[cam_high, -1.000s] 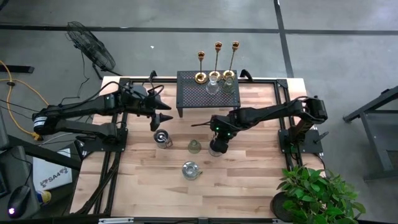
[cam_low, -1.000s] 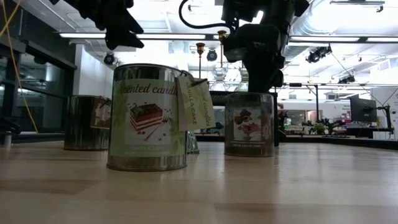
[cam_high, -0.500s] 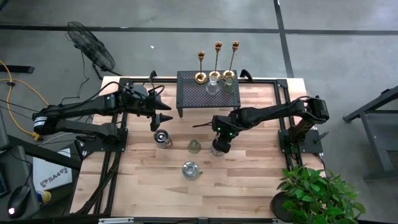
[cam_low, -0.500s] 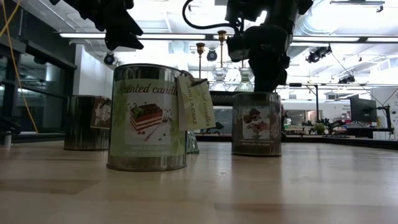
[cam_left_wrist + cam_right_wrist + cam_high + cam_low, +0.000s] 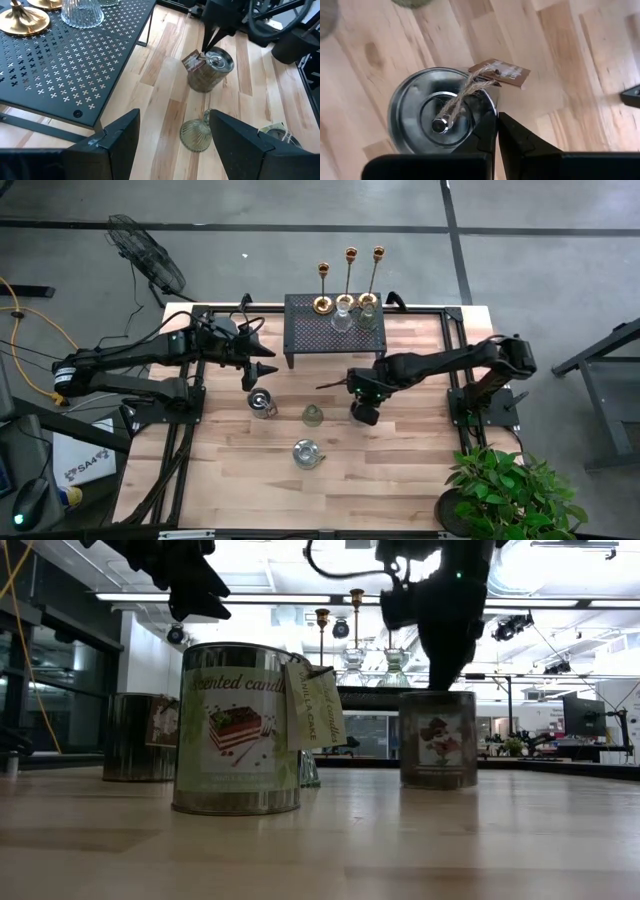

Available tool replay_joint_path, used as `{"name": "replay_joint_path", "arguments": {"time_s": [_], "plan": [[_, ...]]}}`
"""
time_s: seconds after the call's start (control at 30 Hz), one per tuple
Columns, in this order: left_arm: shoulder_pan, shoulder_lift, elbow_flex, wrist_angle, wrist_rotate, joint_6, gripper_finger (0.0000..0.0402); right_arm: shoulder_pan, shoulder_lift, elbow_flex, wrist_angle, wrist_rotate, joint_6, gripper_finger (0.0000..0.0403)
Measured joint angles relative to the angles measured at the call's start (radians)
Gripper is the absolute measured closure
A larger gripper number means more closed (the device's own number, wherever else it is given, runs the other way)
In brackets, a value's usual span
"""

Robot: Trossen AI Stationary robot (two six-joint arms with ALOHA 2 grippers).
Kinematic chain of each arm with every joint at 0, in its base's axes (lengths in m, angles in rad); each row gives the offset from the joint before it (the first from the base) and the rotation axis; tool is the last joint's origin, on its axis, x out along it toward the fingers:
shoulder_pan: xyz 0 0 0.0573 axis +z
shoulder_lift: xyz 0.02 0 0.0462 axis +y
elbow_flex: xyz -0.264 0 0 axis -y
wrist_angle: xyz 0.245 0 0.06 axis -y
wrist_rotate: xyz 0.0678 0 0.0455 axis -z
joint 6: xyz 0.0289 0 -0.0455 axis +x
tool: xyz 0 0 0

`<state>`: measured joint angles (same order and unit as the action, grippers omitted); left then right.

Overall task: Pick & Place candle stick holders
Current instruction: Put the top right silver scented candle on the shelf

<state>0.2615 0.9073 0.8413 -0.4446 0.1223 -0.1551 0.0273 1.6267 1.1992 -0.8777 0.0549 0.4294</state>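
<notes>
A: Step? R gripper (image 5: 496, 131) sat at a candle tin's (image 5: 364, 413) rim, fingers closed, possibly nudging it.

B: Holders (image 5: 350, 280) untouched on mesh stand (image 5: 310, 330). Next: reach them. L gripper (image 5: 262, 363) waited, open.

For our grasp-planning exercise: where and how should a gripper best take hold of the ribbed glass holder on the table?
Probably by its narrow neck, coming from above: the ribbed glass holder has a wide flared body, so the neck looks the slimmest, surest part for the jaws.
</notes>
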Motion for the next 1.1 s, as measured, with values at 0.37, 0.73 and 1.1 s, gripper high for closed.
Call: {"name": "replay_joint_path", "arguments": {"time_s": [0.37, 0.73, 1.1], "plan": [[0.000, 0.000, 0.000, 0.000, 0.000, 0.000, 0.0168, -0.008, -0.016, 0.186, -0.136, 0.039, -0.057, 0.0399], [0.000, 0.000, 0.000, 0.000, 0.000, 0.000, 0.0168, -0.097, -0.017, 0.402, -0.232, 0.078, -0.146, 0.0399], [0.000, 0.000, 0.000, 0.000, 0.000, 0.000, 0.0168, -0.271, -0.018, 0.454, -0.229, 0.090, -0.202, 0.0399]]}}
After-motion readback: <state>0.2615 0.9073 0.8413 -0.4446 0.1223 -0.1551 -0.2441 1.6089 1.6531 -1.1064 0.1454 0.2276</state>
